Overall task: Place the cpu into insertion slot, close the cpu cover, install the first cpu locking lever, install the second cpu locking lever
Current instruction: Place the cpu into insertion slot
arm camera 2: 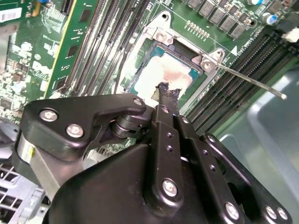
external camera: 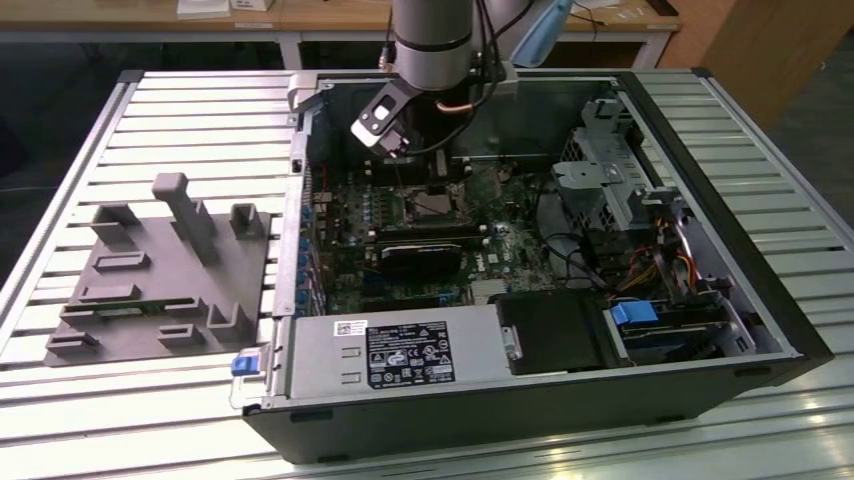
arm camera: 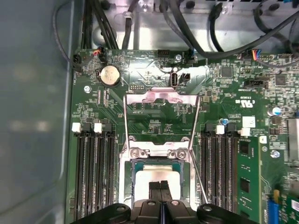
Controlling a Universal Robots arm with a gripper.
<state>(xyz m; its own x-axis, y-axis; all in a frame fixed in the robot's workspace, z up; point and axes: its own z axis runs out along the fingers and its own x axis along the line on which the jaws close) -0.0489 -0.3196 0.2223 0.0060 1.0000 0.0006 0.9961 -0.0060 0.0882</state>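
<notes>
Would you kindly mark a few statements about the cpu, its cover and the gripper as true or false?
1. The cpu sits in the insertion slot. True.
2. The cpu cover is closed over the cpu. False: it is swung open, leaving the chip's face bare.
3. The gripper is wide open. False: it is shut, with its tips over the cpu.
4. The open computer case lies on a slatted table. True.

The arm (external camera: 434, 40) hangs vertical, its jaws pressed together and pointing straight down.
</notes>
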